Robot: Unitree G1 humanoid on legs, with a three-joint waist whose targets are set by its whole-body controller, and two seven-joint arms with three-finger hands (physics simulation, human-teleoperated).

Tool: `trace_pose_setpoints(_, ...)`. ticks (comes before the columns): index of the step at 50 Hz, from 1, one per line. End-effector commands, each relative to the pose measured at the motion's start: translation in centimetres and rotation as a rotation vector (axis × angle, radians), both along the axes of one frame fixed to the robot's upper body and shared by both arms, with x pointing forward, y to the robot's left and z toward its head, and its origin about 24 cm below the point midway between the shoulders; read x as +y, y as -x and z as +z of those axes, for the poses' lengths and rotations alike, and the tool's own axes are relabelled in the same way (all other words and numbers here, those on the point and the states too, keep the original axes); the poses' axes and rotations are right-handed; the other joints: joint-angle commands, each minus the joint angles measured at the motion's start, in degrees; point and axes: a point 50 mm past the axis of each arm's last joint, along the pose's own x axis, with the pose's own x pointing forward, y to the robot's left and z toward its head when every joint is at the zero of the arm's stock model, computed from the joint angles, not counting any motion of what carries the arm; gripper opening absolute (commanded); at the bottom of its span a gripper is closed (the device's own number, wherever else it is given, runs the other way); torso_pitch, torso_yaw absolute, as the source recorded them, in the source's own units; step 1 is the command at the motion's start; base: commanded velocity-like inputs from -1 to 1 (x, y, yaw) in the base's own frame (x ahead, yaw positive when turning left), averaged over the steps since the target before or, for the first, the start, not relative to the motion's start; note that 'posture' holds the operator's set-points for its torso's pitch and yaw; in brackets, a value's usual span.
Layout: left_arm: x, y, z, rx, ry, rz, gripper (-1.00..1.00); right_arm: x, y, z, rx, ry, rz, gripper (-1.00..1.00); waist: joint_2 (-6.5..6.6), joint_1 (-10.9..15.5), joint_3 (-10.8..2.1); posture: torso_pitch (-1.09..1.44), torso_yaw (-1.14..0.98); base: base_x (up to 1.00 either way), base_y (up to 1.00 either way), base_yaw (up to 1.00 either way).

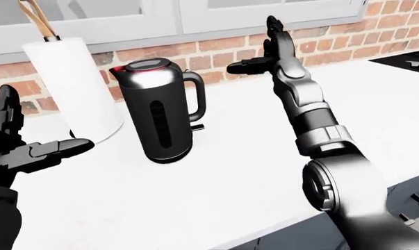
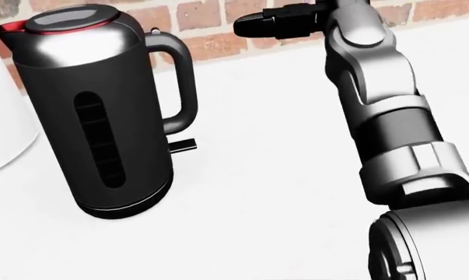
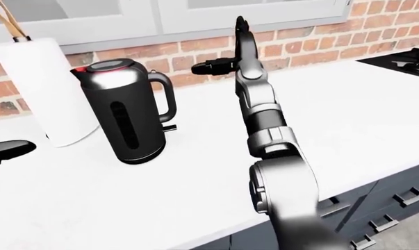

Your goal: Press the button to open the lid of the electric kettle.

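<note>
Black and chrome electric kettle [image 1: 160, 109] sits upright on the white tabletop [image 1: 195, 198], handle pointing to the right of the left-eye view, right next to the paper towel roll [image 1: 74, 91] on its left. Lid [image 1: 145, 65] is shut, with a red rim around it. I honestly can't pick out the button itself at this resolution.

My right hand [image 1: 264, 52] is up in the air to the right of the kettle, around lid height, fingers spread, one sticking out sideways toward the kettle, holding nothing and not touching it. My left hand [image 1: 25, 148] is low at the left edge, also open and empty, clear of the kettle. Brick wall [image 1: 348, 36] runs behind it all.
</note>
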Motion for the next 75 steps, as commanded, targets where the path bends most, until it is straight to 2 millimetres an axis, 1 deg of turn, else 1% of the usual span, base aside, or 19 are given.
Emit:
trace_pose_setpoints(1,-0.2,0.3,1.1,-0.061,-0.035,-0.001,1.0,0.6,0.1,3.3,-0.128,0.006,0.011,1.0,0.19,-0.03,-0.82,-0.31,0.0,0.0,0.0,0.0)
trace_pose_setpoints(9,-0.1,0.3,0.9,-0.06,-0.031,0.001,1.0,3.0,-0.1,4.6,-0.141,0.049,0.017,1.0,0.59,-0.08,-0.65,-0.31,0.0,0.0,0.0,0.0)
trace_pose_setpoints(16,0.0,0.4,0.9,-0.059,-0.029,0.004,1.0,4.5,0.1,5.3,-0.182,0.069,-0.054,1.0,0.84,0.0,-0.49,-0.31,0.0,0.0,0.0,0.0)
trace_pose_setpoints(23,0.0,0.4,0.9,-0.061,-0.028,0.004,1.0,5.6,0.4,6.3,-0.193,0.075,-0.057,1.0,0.9,0.11,-0.31,-0.31,0.0,0.0,0.0,0.0)
trace_pose_setpoints(25,0.1,0.4,0.9,-0.06,-0.028,0.006,1.0,5.8,0.6,6.8,-0.228,0.078,-0.093,1.0,0.92,0.13,-0.27,-0.31,0.0,0.0,0.0,0.0)
trace_pose_setpoints(26,0.1,0.4,0.9,-0.06,-0.027,0.006,1.0,5.9,0.6,6.9,-0.251,0.101,-0.128,1.0,0.95,0.14,-0.23,-0.31,0.0,0.0,0.0,0.0)
trace_pose_setpoints(31,0.1,0.4,0.9,-0.059,-0.028,0.006,1.0,6.6,0.9,7.0,-0.279,0.131,-0.189,1.0,1.03,0.25,-0.17,-0.31,0.0,0.0,0.0,0.0)
trace_pose_setpoints(32,0.1,0.5,0.9,-0.06,-0.027,0.007,1.0,6.7,1.1,7.1,-0.32,0.169,-0.234,1.0,1.05,0.27,-0.18,-0.31,0.0,0.0,0.0,0.0)
trace_pose_setpoints(33,0.1,0.5,0.9,-0.06,-0.027,0.007,1.0,6.7,1.1,6.9,-0.311,0.177,-0.275,1.0,1.07,0.29,-0.17,-0.31,0.0,0.0,0.0,0.0)
trace_pose_setpoints(40,0.3,0.6,1.0,-0.063,-0.023,0.009,1.0,7.8,1.3,5.8,-0.339,0.26,-0.307,1.0,1.16,0.41,-0.2,-0.31,0.0,0.0,0.0,0.0)
trace_pose_setpoints(42,0.3,0.7,1.0,-0.064,-0.022,0.009,1.0,8.0,1.5,5.7,-0.359,0.269,-0.333,1.0,1.18,0.45,-0.21,-0.31,0.0,0.0,0.0,0.0)
trace_pose_setpoints(43,0.3,0.7,1.0,-0.064,-0.022,0.01,1.0,7.9,1.6,5.7,-0.379,0.263,-0.381,1.0,1.18,0.47,-0.22,-0.31,0.0,0.0,0.0,0.0)
trace_pose_setpoints(46,0.4,0.7,1.0,-0.065,-0.021,0.011,1.0,8.2,1.6,5.5,-0.351,0.267,-0.381,1.0,1.21,0.58,-0.22,-0.31,0.0,0.0,0.0,0.0)
trace_pose_setpoints(54,0.4,0.7,0.7,-0.061,-0.018,0.012,1.0,8.5,1.9,5.2,-0.373,0.262,-0.428,1.0,1.14,0.63,-0.33,-0.31,0.0,0.0,0.0,0.0)
trace_pose_setpoints(60,0.4,0.7,0.7,-0.062,-0.019,0.012,1.0,9.4,2.1,4.8,-0.389,0.271,-0.415,1.0,1.15,0.65,-0.34,-0.31,0.0,0.0,0.0,0.0)
trace_pose_setpoints(67,0.5,0.8,0.8,-0.063,-0.019,0.012,1.0,10.4,2.4,5.1,-0.395,0.279,-0.375,1.0,1.29,0.62,-0.23,-0.31,0.0,0.0,0.0,0.0)
trace_pose_setpoints(75,0.6,0.9,0.9,-0.066,-0.018,0.013,1.0,10.9,2.6,5.6,-0.414,0.268,-0.379,1.0,1.33,0.65,-0.16,-0.31,0.0,0.0,0.0,0.0)
